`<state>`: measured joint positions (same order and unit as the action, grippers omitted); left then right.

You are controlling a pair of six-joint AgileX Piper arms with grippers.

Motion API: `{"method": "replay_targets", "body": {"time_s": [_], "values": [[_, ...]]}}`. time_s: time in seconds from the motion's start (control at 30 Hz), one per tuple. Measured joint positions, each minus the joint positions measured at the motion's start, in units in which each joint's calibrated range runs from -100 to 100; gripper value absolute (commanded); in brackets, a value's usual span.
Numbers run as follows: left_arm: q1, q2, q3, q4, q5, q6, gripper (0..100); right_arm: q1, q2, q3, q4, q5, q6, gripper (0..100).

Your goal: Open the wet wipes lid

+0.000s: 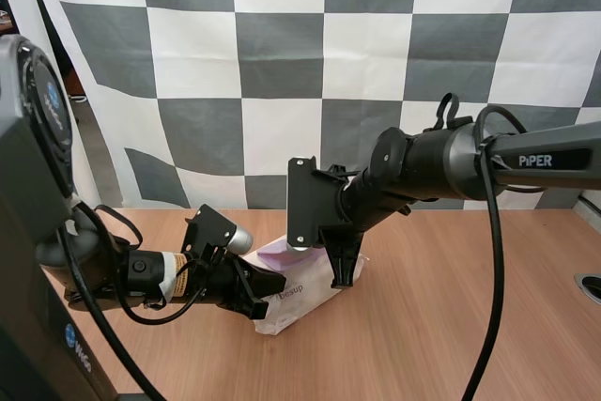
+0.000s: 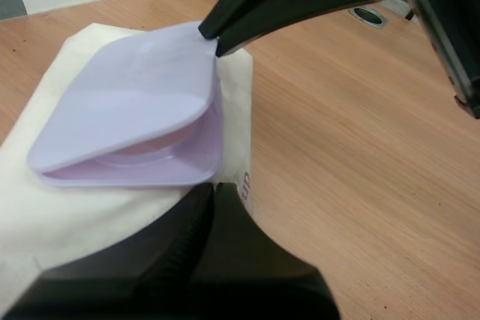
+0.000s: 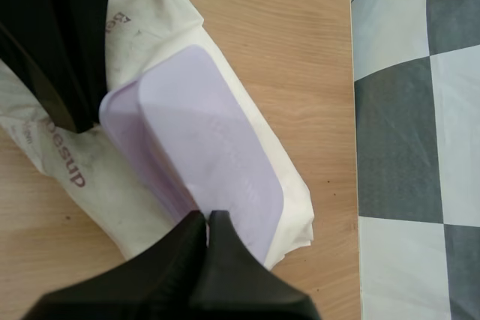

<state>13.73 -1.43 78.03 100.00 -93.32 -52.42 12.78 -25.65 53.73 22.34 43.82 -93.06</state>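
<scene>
High view: the wooden desk (image 1: 451, 307) carries the pack of wet wipes (image 1: 305, 300) between the two arms, its long axis running on a slant from near-left to far-right. It is a soft white pouch, creased, with dark lettering on its side. On top sits the lilac lid (image 2: 127, 103), a flat rounded plate standing ajar with a thin gap along the edge that faces the left arm. The right pincer (image 3: 207, 219) is the one at work: it comes down from above with its fingers clenched together, tips touching the lid's rim, though I cannot tell whether a lip is caught between them. The left pincer (image 2: 211, 194) is clenched on nothing and presses on the pouch just beside the lid, so a lift would likely go up and away from it.
</scene>
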Motion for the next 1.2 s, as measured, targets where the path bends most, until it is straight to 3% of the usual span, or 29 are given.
{"method": "replay_targets", "body": {"time_s": [0.47,0.73,0.97,1.03,1.2], "values": [[0.0,0.0,0.0,-0.1,-1.7,-0.4,0,1.2,4.8,-4.1,3.2,-10.7,-0.1,0],[0.0,0.0,0.3,0.0,-1.8,-0.4,0,1.3,12.4,-11.2,5.3,-10.6,-0.1,0],[0.0,0.0,0.3,0.0,-1.8,-0.4,0,1.3,14.5,-12.4,6.0,-11.2,-0.1,0],[0.0,0.0,0.3,0.0,-1.8,-0.4,0,1.3,21.1,-14.7,7.3,-12.1,-0.7,0],[0.0,0.0,0.3,0.0,-1.7,-0.4,0,1.3,24.0,-14.8,9.6,-12.0,-2.2,0]]}}
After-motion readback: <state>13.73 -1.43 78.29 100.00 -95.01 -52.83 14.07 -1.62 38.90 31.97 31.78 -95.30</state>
